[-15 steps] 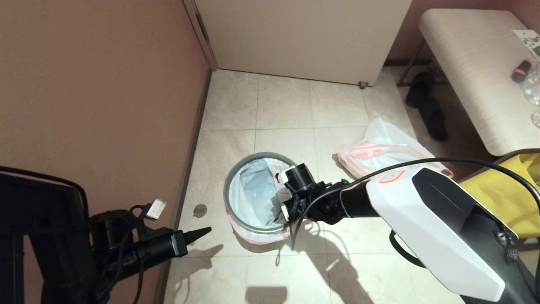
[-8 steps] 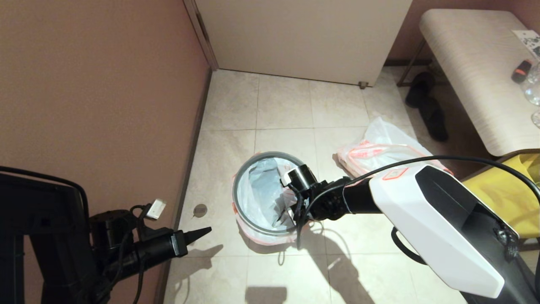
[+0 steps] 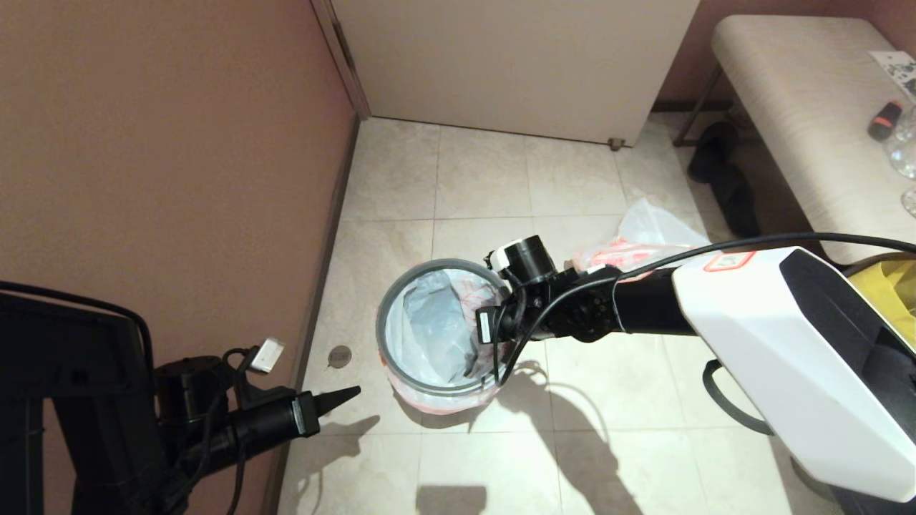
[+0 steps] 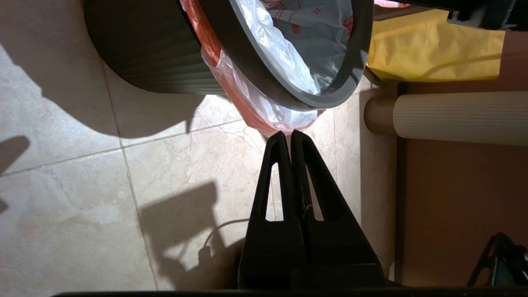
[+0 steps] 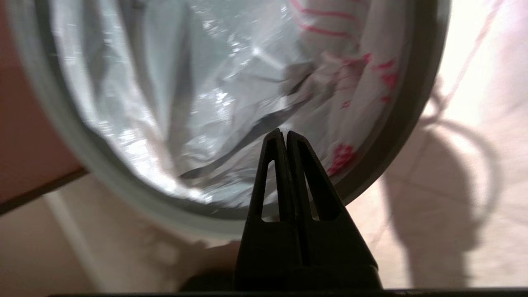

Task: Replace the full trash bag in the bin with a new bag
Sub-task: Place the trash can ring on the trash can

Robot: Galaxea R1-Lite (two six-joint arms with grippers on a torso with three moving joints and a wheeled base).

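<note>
The bin stands on the floor tiles with its grey hoop rim on top. The new bag lines it, limp, showing only plastic, and its pink-red hem hangs out under the hoop. My right gripper is shut, its tips reaching down inside the bin by the right rim. A taut fold of plastic runs up to the tips; I cannot tell if it is pinched. The other white bag lies on the floor beyond my right arm, its contents hidden. My left gripper is shut and parked low left, short of the bin.
A brown wall runs close along the left, and a pale door closes the far side. At the right are a bench, dark slippers and a big yellow bag. A floor drain lies left of the bin.
The bin slid right with my right gripper, then back left. My right wrist has risen and swung further away, covering more of the floor bag. The left arm has not moved.
</note>
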